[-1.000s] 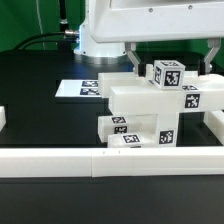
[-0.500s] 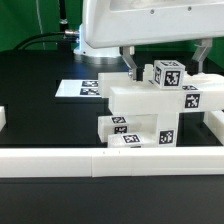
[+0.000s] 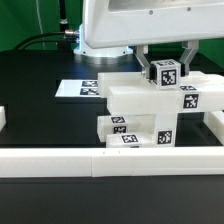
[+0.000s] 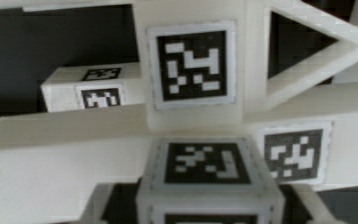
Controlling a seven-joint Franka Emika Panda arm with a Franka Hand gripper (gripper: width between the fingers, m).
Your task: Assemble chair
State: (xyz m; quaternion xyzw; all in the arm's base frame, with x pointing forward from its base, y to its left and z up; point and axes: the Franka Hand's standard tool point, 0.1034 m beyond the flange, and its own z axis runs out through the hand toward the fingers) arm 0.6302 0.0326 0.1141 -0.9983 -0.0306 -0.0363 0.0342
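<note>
1. The robot's two-finger gripper [image 3: 167, 68] hangs straight above the small white plastic model chair [image 3: 135, 100], whose chunky slabs lie directly beneath it.
2. A small white cube with a black-and-white tag rises from the chair's top and sits right between the fingers [image 3: 146, 66]. They press against two opposite sides, so the jaws look closed on it.
3. The cube seems upright, its flat sides in line with the fingers, so the next move probably turns it in place.

Lighting: bright, even, with coarse low-resolution frames.
White chair [image 3: 140, 98] nearly blown out against black table [image 3: 40, 125]; faint soft shadows beneath; wrist view blurred, close-up edges fuzzy.
</note>
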